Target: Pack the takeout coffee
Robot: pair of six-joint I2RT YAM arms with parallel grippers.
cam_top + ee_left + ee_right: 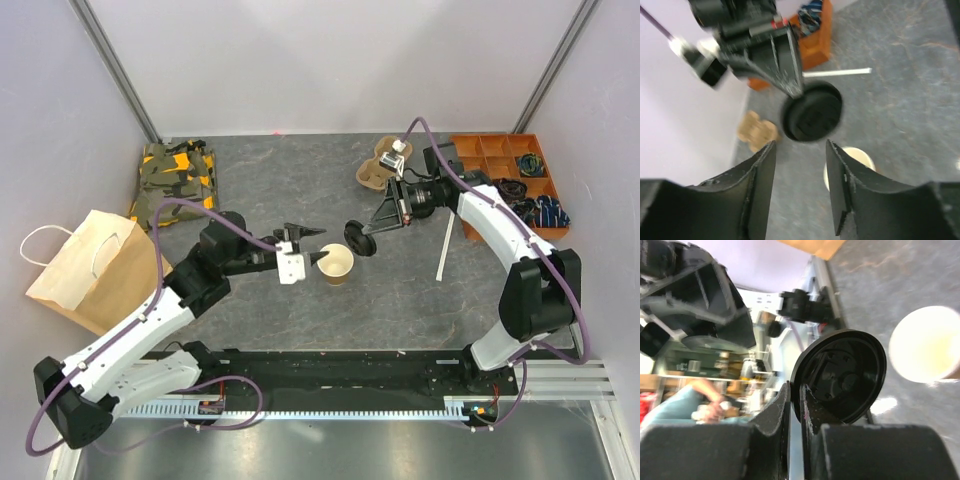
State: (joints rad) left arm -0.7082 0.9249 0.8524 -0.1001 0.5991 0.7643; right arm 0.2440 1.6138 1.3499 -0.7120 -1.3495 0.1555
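The takeout coffee is in two parts near the middle of the grey table [300, 190]. The tan paper cup [336, 264] stands upright on the table surface with its mouth uncovered and its pale inside showing. Its black lid [360, 239] is off the cup, above the table just beside the rim on the side toward the right arm. The right gripper [372, 228] reaches in from the right and its fingers are clenched on the edge of the lid. The right wrist view shows the two pads pinched close together on the rim, with the disc standing on edge and its ribbed underside facing the camera. From that view the cup is a light circle off to the lid's right, apart from it. The left gripper [308, 234] comes in from the left and hovers just beside the cup, on its left and a little behind it. Its jaws are parted with nothing between them – the left wrist view shows bare floor in the gap, the lid beyond the fingertips and the cup's rim peeking past one finger. A moulded-pulp carrier [380, 165] lies farther back, near an orange compartment tray [500, 160] at the far right, and a thin white stick [445, 245] rests on the table under the right arm. A large brown paper bag [90, 265] with white handles lies at the left edge, with a camouflage-patterned bundle [178, 172] behind it.
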